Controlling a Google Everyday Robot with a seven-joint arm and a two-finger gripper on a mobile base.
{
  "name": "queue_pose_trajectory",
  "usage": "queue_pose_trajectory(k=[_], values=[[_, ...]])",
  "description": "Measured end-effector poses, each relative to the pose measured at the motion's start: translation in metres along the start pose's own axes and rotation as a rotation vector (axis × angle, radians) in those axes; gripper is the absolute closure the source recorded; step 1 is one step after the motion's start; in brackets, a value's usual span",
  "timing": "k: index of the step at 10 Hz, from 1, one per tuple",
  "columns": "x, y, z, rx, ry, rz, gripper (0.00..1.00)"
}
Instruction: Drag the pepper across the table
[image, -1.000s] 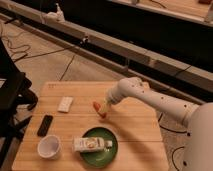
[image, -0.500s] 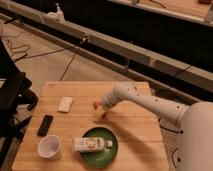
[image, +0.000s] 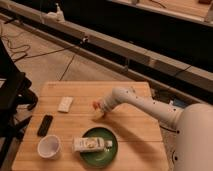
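While my arm (image: 142, 104) reaches in from the right side of the table (image: 135, 131), my pincer (image: 99, 112) sits low over the planks near the table's middle, with its tip down at the wood. At its upper left edge shows a small red-orange spot, the pepper (image: 95, 105), which seems to be touching the pincer (it lies on the wood, not on any dish). Whether the pincer is open, closed or gripping the pepper, I cannot tell from this view.

Toward the near edge, just below the pincer, lies a green plate (image: 112, 156) with a pale boxed item (image: 89, 144) resting across it; the plate is near the pepper but apart from it. A white cup (image: 48, 147) stands left of the plate, close to the near left corner. A black remote (image: 45, 125) lies beyond the cup along the left side. A white packet (image: 65, 104) lies flat on the far left part of the table, well apart from the pepper. Past the far edge, cables (image: 60, 50) trail over the floor.
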Motion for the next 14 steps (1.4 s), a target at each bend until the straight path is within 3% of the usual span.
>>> queue_pose_trajectory(k=[4,5,7,10,14], values=[[-0.006,0.004,0.001,-0.016,-0.026,-0.037,0.94],[-0.007,0.006,0.001,-0.02,-0.029,-0.044,1.0],[-0.01,0.002,-0.004,-0.006,-0.037,-0.056,1.0],[-0.005,-0.011,-0.026,0.057,-0.044,-0.045,1.0],[0.028,-0.021,-0.042,0.102,-0.022,0.032,1.0]])
